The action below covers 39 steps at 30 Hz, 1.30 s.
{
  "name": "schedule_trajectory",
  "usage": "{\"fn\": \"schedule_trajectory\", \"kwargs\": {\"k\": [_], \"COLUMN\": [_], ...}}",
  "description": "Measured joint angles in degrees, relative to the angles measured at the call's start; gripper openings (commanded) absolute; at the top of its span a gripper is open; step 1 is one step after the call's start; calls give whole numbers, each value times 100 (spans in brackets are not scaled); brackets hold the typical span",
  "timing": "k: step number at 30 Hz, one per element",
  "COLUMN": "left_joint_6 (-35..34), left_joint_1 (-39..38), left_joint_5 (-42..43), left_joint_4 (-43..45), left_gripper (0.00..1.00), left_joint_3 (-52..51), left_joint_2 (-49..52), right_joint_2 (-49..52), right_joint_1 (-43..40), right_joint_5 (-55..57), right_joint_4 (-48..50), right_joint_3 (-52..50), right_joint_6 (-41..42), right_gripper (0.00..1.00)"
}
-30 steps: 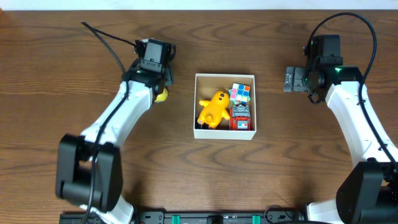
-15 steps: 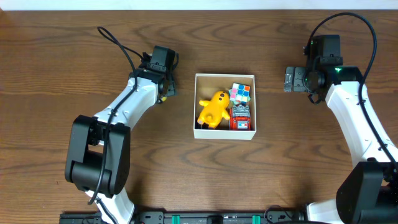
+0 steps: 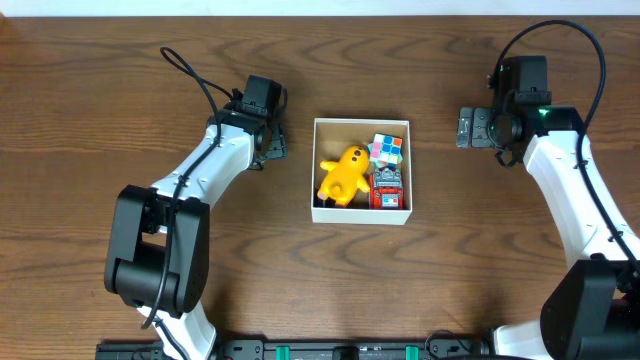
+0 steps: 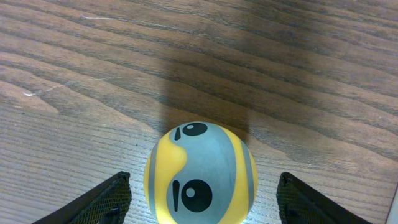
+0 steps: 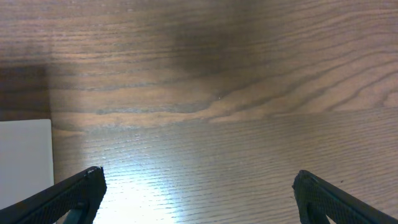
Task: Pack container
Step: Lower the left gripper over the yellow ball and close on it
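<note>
The container (image 3: 361,214), a square white box with a brown inside, stands mid-table. It holds a yellow duck toy (image 3: 343,175), a colour cube (image 3: 386,150) and a red toy (image 3: 387,187). My left gripper (image 3: 270,148) is left of the container. In the left wrist view it (image 4: 203,186) is open, with a finger on each side of a yellow and grey ball with eyes (image 4: 202,155) on the table, not touching it. The ball is hidden in the overhead view. My right gripper (image 3: 467,128) is open and empty to the right of the container, over bare wood (image 5: 199,186).
A white corner of the container (image 5: 25,155) shows at the left of the right wrist view. The table is dark brown wood (image 3: 470,260). A black cable (image 3: 195,85) loops behind the left arm.
My left gripper has moved right and down over the yellow ball, which showed beside it before and is now covered in the overhead view. The right arm has not moved.
</note>
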Motion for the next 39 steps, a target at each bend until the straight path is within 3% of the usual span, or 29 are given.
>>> {"fn": "schedule_trajectory", "kwargs": {"k": [3, 8, 13, 15, 19, 20, 23, 28, 39], "left_joint_6": [2, 11, 9, -13, 22, 22, 50, 31, 22], "left_joint_1": [0, 0, 0, 0, 0, 0, 0, 4, 4], "left_joint_5": [26, 39, 37, 26, 15, 17, 17, 13, 15], "left_joint_4": [0, 4, 48, 74, 127, 122, 120, 85, 81], "left_gripper": [60, 33, 20, 7, 6, 7, 58, 72, 72], "left_joint_3": [0, 0, 2, 17, 68, 68, 66, 61, 59], "left_joint_2": [0, 0, -11, -33, -107, -107, -107, -105, -94], "right_joint_2": [0, 0, 0, 0, 0, 0, 0, 0, 0], "right_joint_1": [0, 0, 0, 0, 0, 0, 0, 0, 0], "right_joint_5": [0, 0, 0, 0, 0, 0, 0, 0, 0], "right_joint_4": [0, 0, 0, 0, 0, 0, 0, 0, 0], "right_joint_3": [0, 0, 0, 0, 0, 0, 0, 0, 0], "right_joint_6": [0, 0, 0, 0, 0, 0, 0, 0, 0], "right_gripper": [99, 99, 99, 99, 99, 99, 99, 99, 99]}}
